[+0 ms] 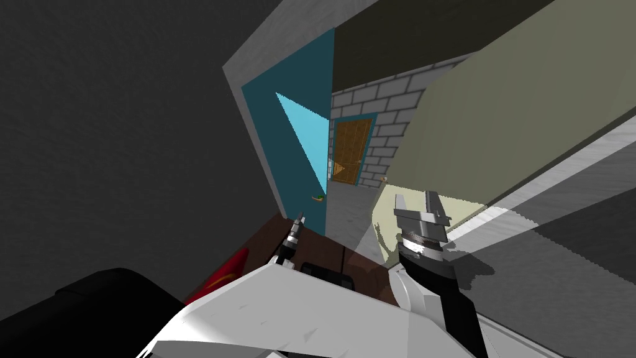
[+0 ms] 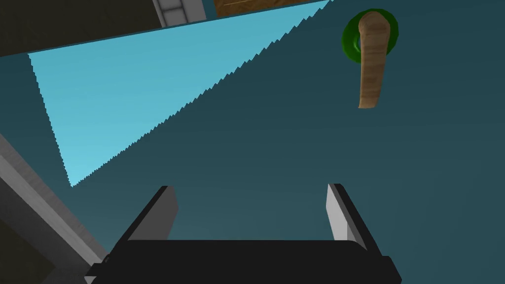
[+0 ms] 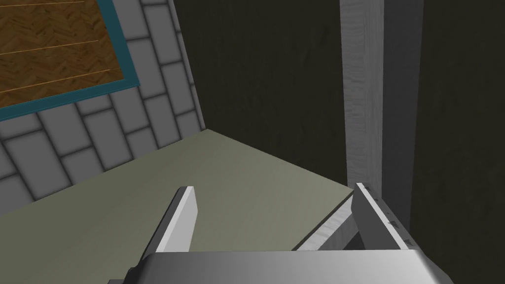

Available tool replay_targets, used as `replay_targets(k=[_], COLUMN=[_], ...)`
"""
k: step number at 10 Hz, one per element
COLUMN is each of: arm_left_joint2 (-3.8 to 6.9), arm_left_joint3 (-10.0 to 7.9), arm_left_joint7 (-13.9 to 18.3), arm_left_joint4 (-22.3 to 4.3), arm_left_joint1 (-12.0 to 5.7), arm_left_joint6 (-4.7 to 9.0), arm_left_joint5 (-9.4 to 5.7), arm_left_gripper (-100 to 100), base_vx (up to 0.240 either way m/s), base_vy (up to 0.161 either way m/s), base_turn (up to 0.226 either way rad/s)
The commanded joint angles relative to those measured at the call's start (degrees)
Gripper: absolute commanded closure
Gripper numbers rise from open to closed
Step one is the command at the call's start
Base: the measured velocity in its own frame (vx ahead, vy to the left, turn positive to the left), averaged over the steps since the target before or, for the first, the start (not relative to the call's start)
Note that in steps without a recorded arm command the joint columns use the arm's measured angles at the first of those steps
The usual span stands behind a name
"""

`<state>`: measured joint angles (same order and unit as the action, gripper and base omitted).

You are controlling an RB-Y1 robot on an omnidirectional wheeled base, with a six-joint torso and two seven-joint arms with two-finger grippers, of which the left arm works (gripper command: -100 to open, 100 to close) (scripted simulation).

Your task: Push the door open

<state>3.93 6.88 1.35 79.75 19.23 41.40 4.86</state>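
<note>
The teal door stands ajar, with a bright lit triangle across its face. In the left wrist view the door face lies close ahead of my fingers. Its brown lever handle on a green rose is ahead of my left gripper, off to one finger's side. That gripper is open with nothing between its fingers. In the head view my left gripper is just below the handle, near the door's free edge. Whether it touches the door I cannot tell. My right gripper is open and held off to the right.
A grey door frame borders the door on the left. Through the gap are a grey brick wall and a wooden door in a teal frame. An olive door stands open on the right. A red object lies low on the left.
</note>
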Motion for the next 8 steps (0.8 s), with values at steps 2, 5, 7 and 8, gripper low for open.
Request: replay_targets(k=[2, 5, 7, 8], arm_left_joint2=[-0.46, -1.00, -1.44, -1.59], arm_left_joint3=[0.94, 1.83, 2.40, 2.57], arm_left_joint7=[0.31, 0.62, 0.81, 0.87], arm_left_joint4=[-4.08, -8.43, -11.24, -12.06], arm_left_joint1=[-0.80, -1.50, -1.94, -2.07], arm_left_joint6=[0.05, 0.55, 0.87, 0.96], arm_left_joint5=[-0.01, -0.03, -0.05, -0.05], arm_left_gripper=[-100, -100, -100, -100], base_vx=[0.103, 0.136, 0.109, 0.117], base_vy=[0.050, 0.078, 0.061, 0.075], base_turn=[-0.072, -0.086, -0.065, -0.059])
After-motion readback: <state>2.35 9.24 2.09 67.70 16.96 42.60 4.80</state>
